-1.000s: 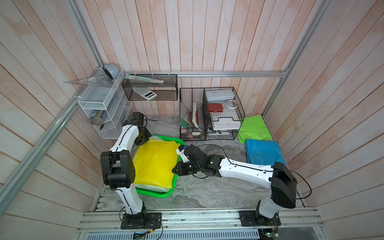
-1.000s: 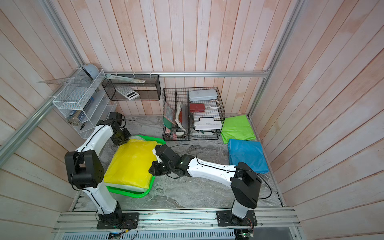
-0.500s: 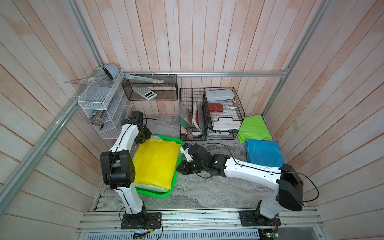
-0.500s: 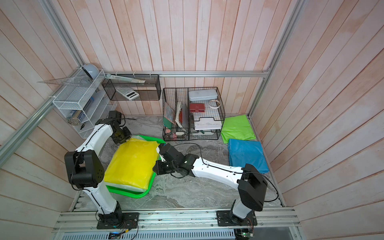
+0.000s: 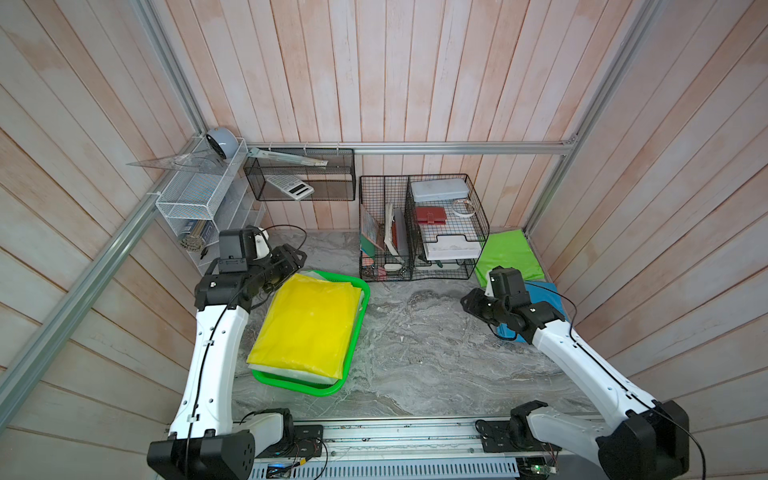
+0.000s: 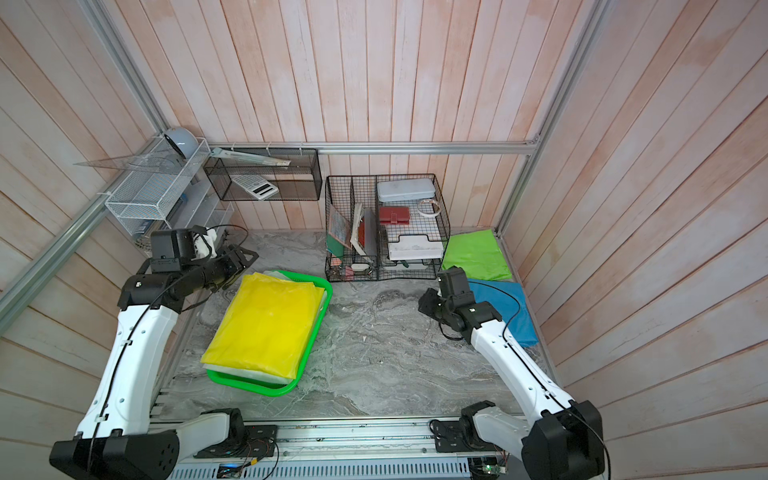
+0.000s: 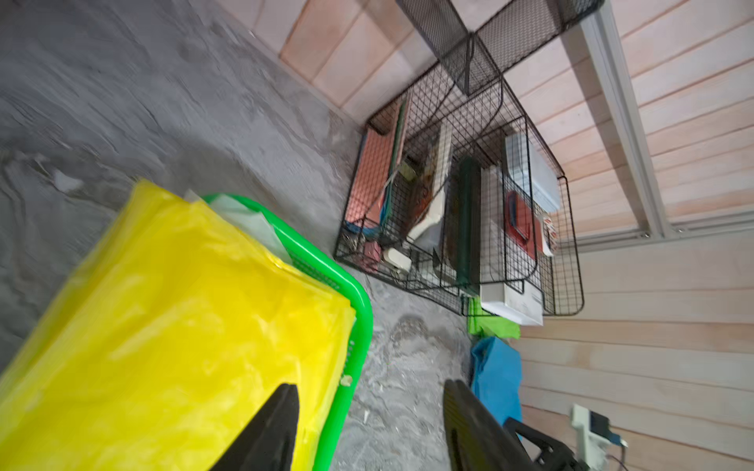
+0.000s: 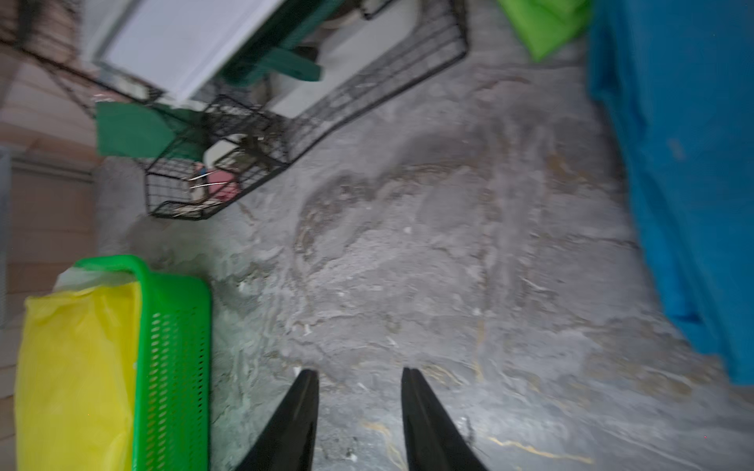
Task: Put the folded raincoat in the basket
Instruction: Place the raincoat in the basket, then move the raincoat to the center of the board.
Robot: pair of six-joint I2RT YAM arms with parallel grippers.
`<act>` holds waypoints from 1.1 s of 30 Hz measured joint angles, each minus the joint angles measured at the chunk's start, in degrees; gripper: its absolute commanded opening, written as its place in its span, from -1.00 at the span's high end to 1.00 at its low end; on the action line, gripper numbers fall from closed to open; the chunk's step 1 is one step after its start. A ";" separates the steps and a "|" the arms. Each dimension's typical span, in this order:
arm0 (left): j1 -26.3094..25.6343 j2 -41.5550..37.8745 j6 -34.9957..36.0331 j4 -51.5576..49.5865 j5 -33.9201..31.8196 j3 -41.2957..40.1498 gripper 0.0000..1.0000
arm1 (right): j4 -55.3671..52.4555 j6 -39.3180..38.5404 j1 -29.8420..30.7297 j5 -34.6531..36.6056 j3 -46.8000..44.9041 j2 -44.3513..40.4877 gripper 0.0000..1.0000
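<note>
Raincoat [image 5: 307, 328], yellow & folded, is lying flat in the green basket [image 5: 291, 385] on the left of the tabletop [image 5: 415, 345], resting on a whitish folded layer [image 5: 293, 372] that's peeking out underneath; so I'm reading the placing as done & the step in hand as getting both arms clear w/o disturbing it. Left gripper [image 5: 296, 261] is hovering just beside the basket's far corner, jaws standing wide w/ nothing btwn them; in the wrist view one finger [image 7: 277, 428] is overlapping the yellow plastic, the other bare tabletop, neither touching as far as I can tell. Right gripper [image 5: 468, 300] is sitting well apart from the basket, near the blue folded sheet [image 5: 548, 293], jaws parted moderately & empty, pointing across bare tabletop. To do this well I'm planning on lifting the left arm straight up first, then back; thin plastic is prob. light & slippery, so a sideways brush could be dragging the top fold off the stack. I'm also watching the raincoat's near-left corner; it's looking as if it's lapping over the rim there, rim hidden on that side, can't tell how much is hanging out; if it needs a nudge, I'd be pushing inward w/ narrowed jaws, not re-pinching. Right arm: keeping it off the black wire rack [image 5: 419, 232] & blue sheet.
</note>
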 measured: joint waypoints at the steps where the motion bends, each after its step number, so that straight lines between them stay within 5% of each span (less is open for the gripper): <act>1: -0.79 -0.92 -0.26 0.52 1.16 -2.47 -0.24 | -1.16 -0.48 -2.32 0.07 -0.79 0.02 0.05; 11: -5.99 -3.30 -0.48 1.09 3.19 -12.83 -0.24 | -9.18 -8.00 -14.93 9.14 -0.83 7.13 -0.05; 23: -5.99 -3.21 -0.39 1.84 2.71 -13.55 -0.24 | -13.86 -15.72 -15.69 12.74 10.29 26.21 -0.06; 33: -5.99 -2.93 0.46 1.75 1.07 -13.55 -0.24 | -14.36 -17.90 -16.17 11.26 10.51 30.01 -0.08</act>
